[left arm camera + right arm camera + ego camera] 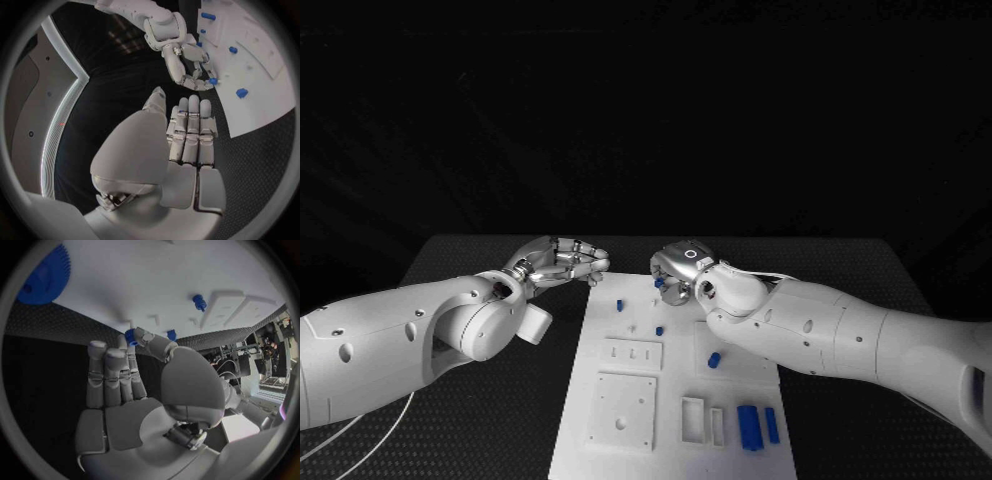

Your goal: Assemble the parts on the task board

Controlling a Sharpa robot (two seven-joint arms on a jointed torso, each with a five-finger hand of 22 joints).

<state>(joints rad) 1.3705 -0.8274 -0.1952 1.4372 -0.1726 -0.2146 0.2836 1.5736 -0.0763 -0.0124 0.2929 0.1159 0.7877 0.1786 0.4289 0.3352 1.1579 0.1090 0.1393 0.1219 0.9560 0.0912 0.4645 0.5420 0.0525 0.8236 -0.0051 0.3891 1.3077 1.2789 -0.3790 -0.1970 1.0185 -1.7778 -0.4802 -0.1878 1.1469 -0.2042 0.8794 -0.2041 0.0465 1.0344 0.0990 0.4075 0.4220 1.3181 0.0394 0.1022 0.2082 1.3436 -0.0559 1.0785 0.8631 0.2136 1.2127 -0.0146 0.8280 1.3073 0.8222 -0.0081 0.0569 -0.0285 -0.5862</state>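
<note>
Right hand (684, 268) pinches small blue part (213, 80) at far end of task board (733, 430); left hand (560, 262) curled, holding nothing, over surface (473, 420).

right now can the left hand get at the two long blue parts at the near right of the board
Probably not easily. The left hand hangs off the task board's far left corner, while the two long blue parts lie near its right edge, and the right arm stretches over that side.
</note>
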